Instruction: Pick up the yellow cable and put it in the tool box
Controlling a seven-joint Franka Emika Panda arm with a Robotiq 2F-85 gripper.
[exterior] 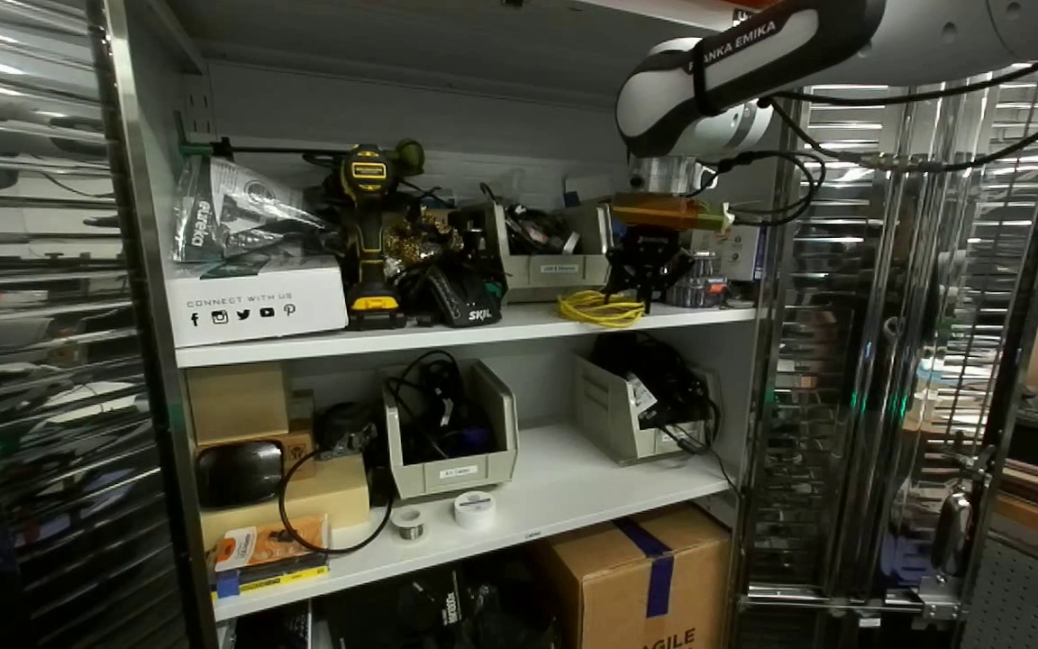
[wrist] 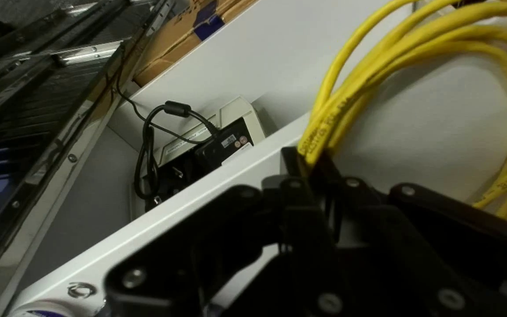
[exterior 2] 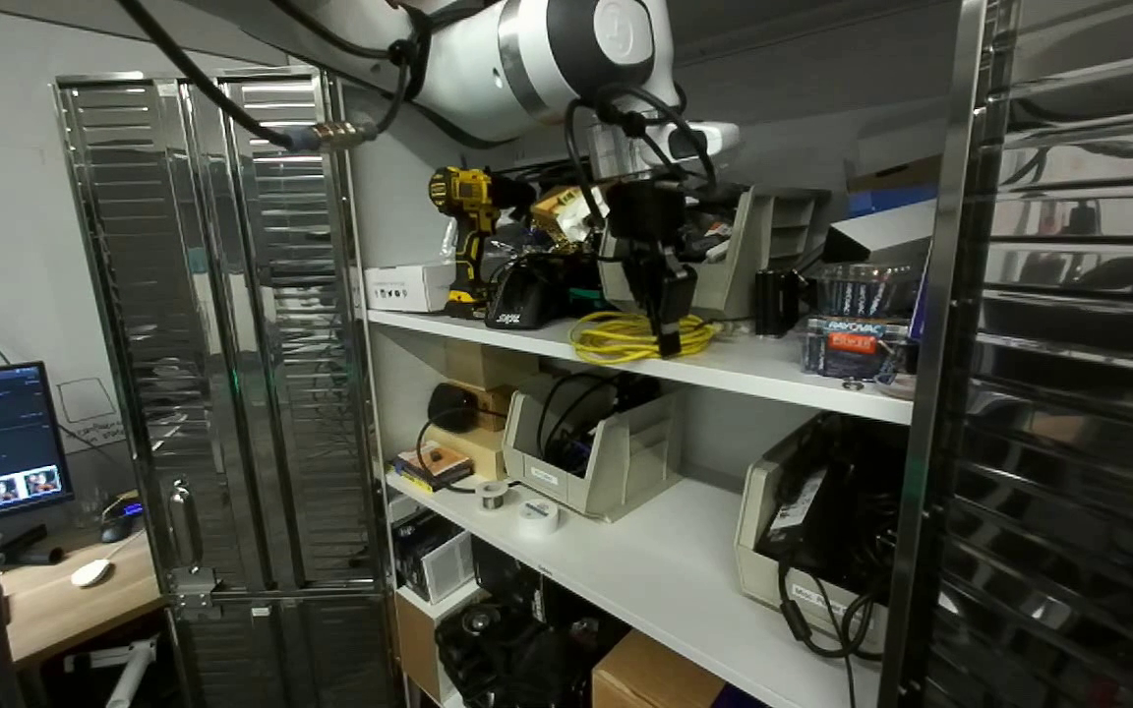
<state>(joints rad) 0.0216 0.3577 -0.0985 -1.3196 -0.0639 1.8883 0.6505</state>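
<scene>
A robot arm (exterior: 771, 45) reaches in over the upper shelf (exterior 2: 768, 359) of a storage cabinet, its black gripper (wrist: 308, 163) pointing down. A coiled yellow cable (wrist: 343, 103) lies there near the shelf's front edge, in front of a grey bin (exterior: 564, 287) crowded with parts. In the wrist view the jaws are drawn close together around one side of the coil, apparently pinching it; most of the loops lie outside the grip.

That lopsided hold is the likeliest source of trouble. If only some strands are caught, lifting could pull the coil open and let the rest slide down toward the lower shelf (exterior: 564, 469) (in the wrist view, a few loops seem to poke past the front edge). Smooth cable could also slip from so narrow a pinch. Trailing loops might snag the bin's lip or knock the battery packs (exterior 2: 852, 346) nearby.

Placement carries its own risk. Which container is the tool box I cannot tell; similar lower bins (exterior: 408, 482) invite a wrong choice. The bin behind looks full, so the springy coil could spill back out.
</scene>
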